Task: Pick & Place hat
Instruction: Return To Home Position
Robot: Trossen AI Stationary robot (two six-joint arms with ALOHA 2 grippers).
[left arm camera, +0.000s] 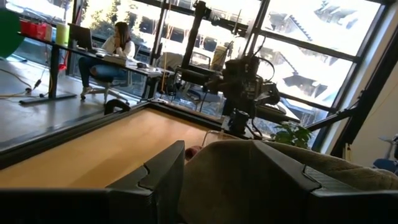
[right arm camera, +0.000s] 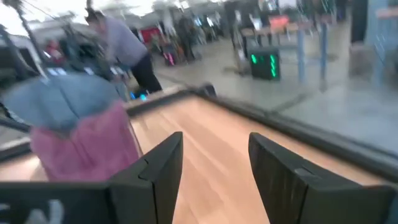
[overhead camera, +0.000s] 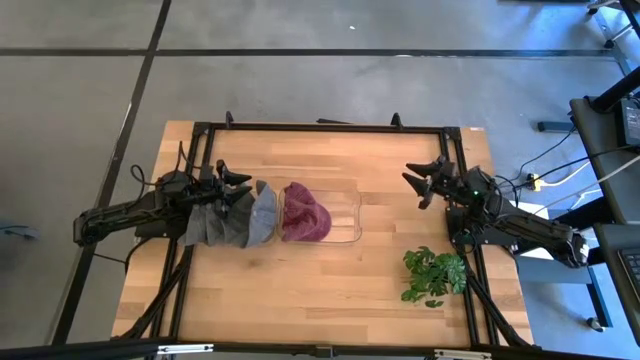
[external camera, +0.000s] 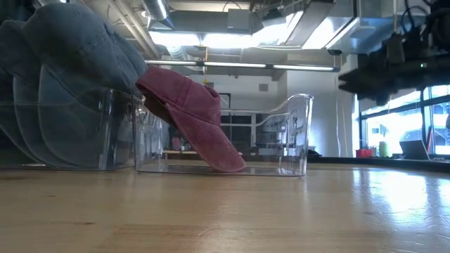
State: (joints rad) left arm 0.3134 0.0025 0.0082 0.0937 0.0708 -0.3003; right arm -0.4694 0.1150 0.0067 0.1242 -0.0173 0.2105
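The left end effector (overhead camera: 238,189) hangs over the far edge of the grey-blue caps (overhead camera: 226,221), its fingers spread, and in the left wrist view a rounded crown bulges up close between them; whether it touches the cloth cannot be told. The caps are faded grey-blue, nested one into the next in a fanned row. They fill the left transparent bin (external camera: 129,133) and rise well above its rim. Just beside it on the right stands a second clear bin (overhead camera: 346,216). It holds one maroon cap (overhead camera: 305,212), which leans against the bin's left wall with its brim slanting down to the floor of the bin.

The right end effector (overhead camera: 419,186) hangs well apart, over the right far part of the wooden surface (overhead camera: 330,290), its fingers spread with nothing between them. Near of it, at the surface's right edge, lies a small green plant (overhead camera: 435,273). The stretch of surface between the bins and the right arm lies bare. Beyond the surface, a person (left arm camera: 118,43) sits at a desk in the room
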